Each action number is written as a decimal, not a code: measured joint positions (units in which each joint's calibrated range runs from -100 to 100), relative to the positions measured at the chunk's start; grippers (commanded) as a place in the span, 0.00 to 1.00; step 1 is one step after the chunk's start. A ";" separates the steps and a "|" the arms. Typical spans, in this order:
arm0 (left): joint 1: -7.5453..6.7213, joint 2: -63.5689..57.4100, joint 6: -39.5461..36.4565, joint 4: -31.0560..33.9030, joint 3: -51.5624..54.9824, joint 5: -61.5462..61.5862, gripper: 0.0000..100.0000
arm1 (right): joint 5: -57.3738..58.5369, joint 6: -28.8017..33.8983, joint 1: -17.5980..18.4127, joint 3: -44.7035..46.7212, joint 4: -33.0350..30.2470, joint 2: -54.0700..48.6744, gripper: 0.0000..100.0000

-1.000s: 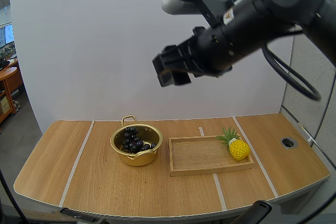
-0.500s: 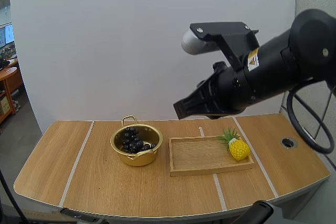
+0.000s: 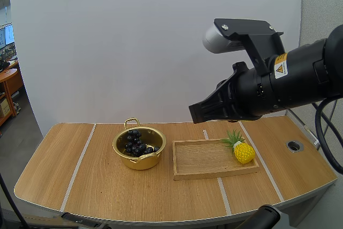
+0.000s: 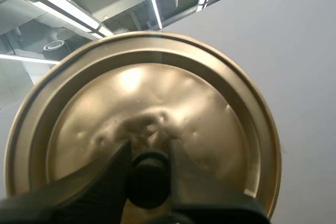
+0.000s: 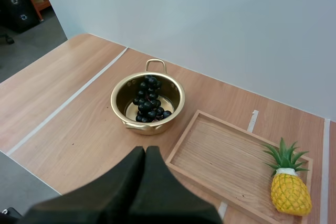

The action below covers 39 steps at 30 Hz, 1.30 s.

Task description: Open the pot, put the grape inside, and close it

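A gold pot [image 3: 139, 149] stands uncovered on the table, left of centre, with a bunch of dark grapes [image 3: 138, 143] inside it. From the right wrist view the pot [image 5: 148, 103] and grapes [image 5: 149, 99] lie below and ahead of my right gripper [image 5: 145, 153], whose fingers lie together as one dark wedge, holding nothing. My right gripper [image 3: 197, 113] hangs high above the tray. My left gripper [image 4: 149, 153] is shut on the black knob [image 4: 149, 178] of the gold lid [image 4: 142, 124], held up in the air.
A wooden tray [image 3: 213, 159] lies right of the pot, with a toy pineapple [image 3: 241, 149] at its right end. A round hole [image 3: 294, 145] sits in the tabletop at far right. White tape lines cross the wood.
My right arm has swung right and drawn back from above the pot, and its fingers have shut. The pot, grapes and tray have not moved.
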 measured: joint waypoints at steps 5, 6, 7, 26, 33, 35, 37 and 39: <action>0.00 0.00 0.00 0.00 0.00 0.00 0.00 | 0.00 0.00 -0.78 0.78 0.00 -0.12 0.00; 0.00 0.00 0.00 0.00 0.00 0.00 0.00 | 0.00 0.10 -0.86 1.99 0.00 -0.12 0.00; 0.00 0.00 0.00 0.00 0.00 0.00 0.00 | 0.00 0.10 -0.96 2.83 0.00 -0.12 0.00; 0.00 0.00 0.00 0.00 0.00 0.00 0.00 | 0.00 0.27 -3.72 11.86 0.45 -0.12 0.00; 0.00 0.00 0.00 0.00 -0.05 6.68 0.00 | 0.00 0.27 -3.88 11.86 0.55 -0.12 0.00; 0.00 0.43 0.51 0.00 -0.05 10.40 0.00 | 0.00 0.27 -3.88 11.86 0.55 -0.12 0.00; 0.00 1.12 1.67 0.00 -0.16 14.64 0.00 | 0.00 0.27 -3.88 11.86 0.55 -0.12 0.00; 0.00 1.80 2.53 0.00 -0.33 16.99 0.00 | 0.00 0.27 -3.88 11.86 0.55 -0.12 0.00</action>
